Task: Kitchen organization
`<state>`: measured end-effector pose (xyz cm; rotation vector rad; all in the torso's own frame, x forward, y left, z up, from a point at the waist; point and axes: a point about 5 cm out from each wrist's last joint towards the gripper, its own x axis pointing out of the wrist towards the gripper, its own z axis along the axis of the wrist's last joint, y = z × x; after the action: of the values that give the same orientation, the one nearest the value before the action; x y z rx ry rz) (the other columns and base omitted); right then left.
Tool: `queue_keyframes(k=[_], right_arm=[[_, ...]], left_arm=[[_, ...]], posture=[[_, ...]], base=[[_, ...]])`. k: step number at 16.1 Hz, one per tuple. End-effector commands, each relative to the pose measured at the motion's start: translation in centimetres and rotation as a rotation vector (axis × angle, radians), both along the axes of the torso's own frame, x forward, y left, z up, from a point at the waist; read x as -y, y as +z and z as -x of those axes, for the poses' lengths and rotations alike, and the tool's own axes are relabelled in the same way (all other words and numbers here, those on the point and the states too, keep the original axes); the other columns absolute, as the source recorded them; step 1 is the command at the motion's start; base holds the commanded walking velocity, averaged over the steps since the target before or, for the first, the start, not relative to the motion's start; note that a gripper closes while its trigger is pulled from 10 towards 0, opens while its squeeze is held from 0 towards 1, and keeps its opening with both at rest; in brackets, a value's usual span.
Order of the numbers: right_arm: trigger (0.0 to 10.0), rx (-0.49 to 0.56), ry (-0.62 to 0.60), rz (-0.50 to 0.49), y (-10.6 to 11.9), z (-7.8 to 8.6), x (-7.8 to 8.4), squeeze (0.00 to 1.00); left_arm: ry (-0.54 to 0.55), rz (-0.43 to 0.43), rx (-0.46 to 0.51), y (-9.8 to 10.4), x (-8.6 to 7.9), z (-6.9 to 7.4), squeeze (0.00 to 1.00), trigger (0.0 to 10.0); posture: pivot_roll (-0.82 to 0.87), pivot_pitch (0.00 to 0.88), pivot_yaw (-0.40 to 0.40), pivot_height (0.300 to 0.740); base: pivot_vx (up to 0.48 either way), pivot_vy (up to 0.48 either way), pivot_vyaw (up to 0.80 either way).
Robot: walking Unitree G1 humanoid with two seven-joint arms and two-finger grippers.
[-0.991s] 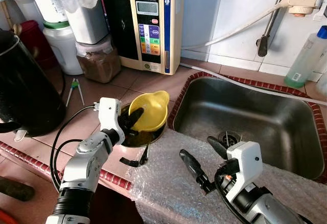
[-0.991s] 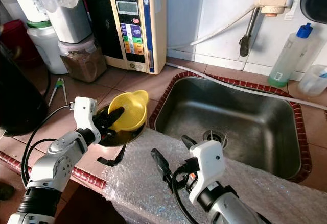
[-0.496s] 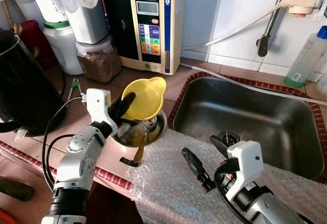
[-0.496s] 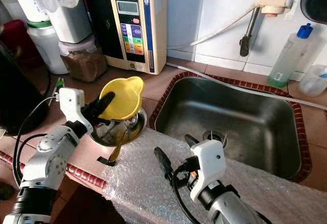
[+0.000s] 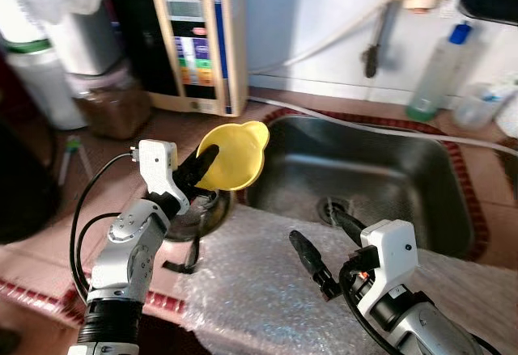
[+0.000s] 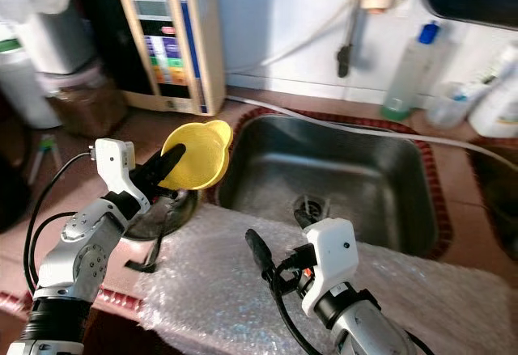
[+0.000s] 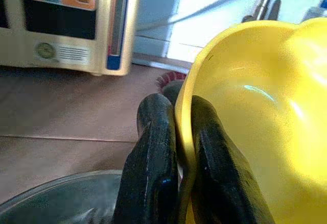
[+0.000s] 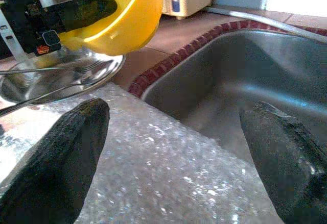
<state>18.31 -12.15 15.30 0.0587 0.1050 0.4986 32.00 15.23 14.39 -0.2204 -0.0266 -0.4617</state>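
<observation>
While gripper-held (image 5: 200, 169), bowl (image 5: 233, 154) tilted sinkward.

We see a yellow bowl (image 5: 231, 155) lifted and tilted, its rim pinched by the left claw (image 5: 204, 162). Below it, at seven o'clock, a steel bowl (image 6: 166, 211) rests on the worktop (image 5: 48, 234) beside the sink (image 5: 364, 177).

White tiled wall (image 5: 307, 7) rises behind a terracotta tiled counter (image 5: 105, 161).
</observation>
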Motion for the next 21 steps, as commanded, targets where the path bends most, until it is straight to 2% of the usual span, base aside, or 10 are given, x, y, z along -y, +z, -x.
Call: queue_keyframes(k=[1,5,9,12,15,16,18,21], right_arm=[[10.0,-0.008,-0.006,0.007,-0.1,0.0,0.2,0.0],[10.0,-0.013,0.0,0.007,-0.3,-0.1,0.1,0.0],[10.0,0.006,-0.024,0.017,-0.2,-0.2,0.3,0.0],[10.0,0.123,-0.22,0.052,1.2,-2.1,2.0,0.0],[10.0,0.176,-0.287,0.021,2.8,-3.6,2.6,0.0],[10.0,0.19,-0.291,0.004,3.2,-4.0,2.4,0.0],[10.0,0.214,-0.255,-0.059,4.2,-5.0,0.8,0.0],[10.0,0.194,-0.171,-0.124,4.6,-5.0,-0.8,0.0]], left_arm=[[0.003,-0.009,0.03,0.5,-0.2,0.2,0.0,0.0],[0.006,-0.015,0.041,0.7,-0.3,0.3,0.0,0.0],[-0.038,-0.075,0.093,0.6,0.3,2.2,0.0,0.0],[-0.092,-0.168,0.191,1.3,0.9,2.9,0.0,0.0],[-0.116,-0.24,0.27,2.0,1.5,2.9,0.0,0.0],[-0.148,-0.261,0.294,2.1,2.0,3.0,0.0,0.0],[-0.188,-0.272,0.307,2.0,2.9,3.0,0.0,0.0],[-0.218,-0.276,0.331,2.2,3.8,3.0,0.0,0.0]], posture=[[-0.09,0.037,0.05,0.74],[-0.09,0.04,0.049,0.74],[-0.08,0.047,0.044,0.74],[-0.08,0.048,0.039,0.74],[-0.08,0.044,0.04,0.74],[-0.08,0.042,0.042,0.74],[-0.08,0.04,0.045,0.74],[-0.08,0.039,0.047,0.74]], base=[[0.0,0.0,-0.77],[0.0,0.0,-0.78],[0.0,0.0,0.0],[0.0,0.0,0.0],[0.0,0.0,0.0],[0.0,0.0,0.0],[0.0,0.0,0.0],[0.0,0.0,0.0]])
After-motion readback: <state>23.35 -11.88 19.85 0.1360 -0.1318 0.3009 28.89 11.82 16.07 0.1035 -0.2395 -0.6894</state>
